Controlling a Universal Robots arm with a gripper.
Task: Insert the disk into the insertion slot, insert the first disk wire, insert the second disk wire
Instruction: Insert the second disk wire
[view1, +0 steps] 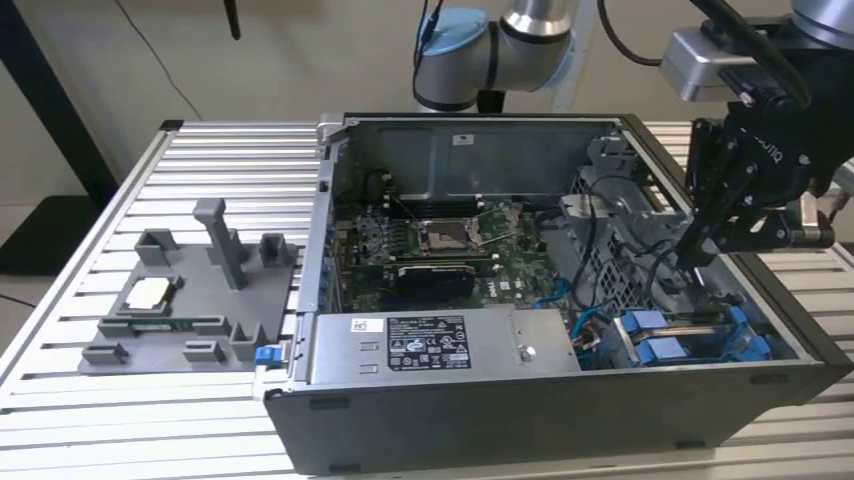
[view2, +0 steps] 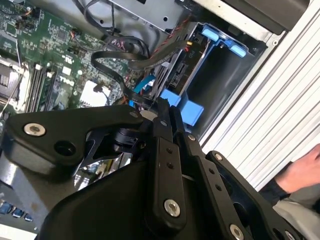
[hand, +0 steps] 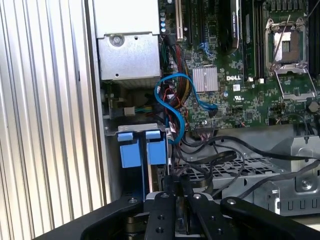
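Tool (view2: 162, 106) linkages lie closest to the lens in both wrist views. Its fingers are pressed together, apparently pinching the end of a black wire (view2: 131, 92), though the contact itself is hidden behind the tips.

On the ribbed tabletop (view1: 147, 430) the open computer case (view1: 441, 140) takes up the centre and right of the exterior view. The insertion slot (view1: 727, 300) lies at the lower right of the case. The disk (view1: 674, 345), with its blue rails, is already seated in that slot, just beneath the tool tip in the exterior view.

Judgement: the step in hand is a wire insertion.

- Hold the connector square to the disk's port.
- Align fully before pushing.
- Press straight along the port axis — no sideways load.
- Keep the wire's slack free of the neighbouring blue cables (hand: 158, 97) and the cage edge — a snag would probably tilt the connector and jam it.
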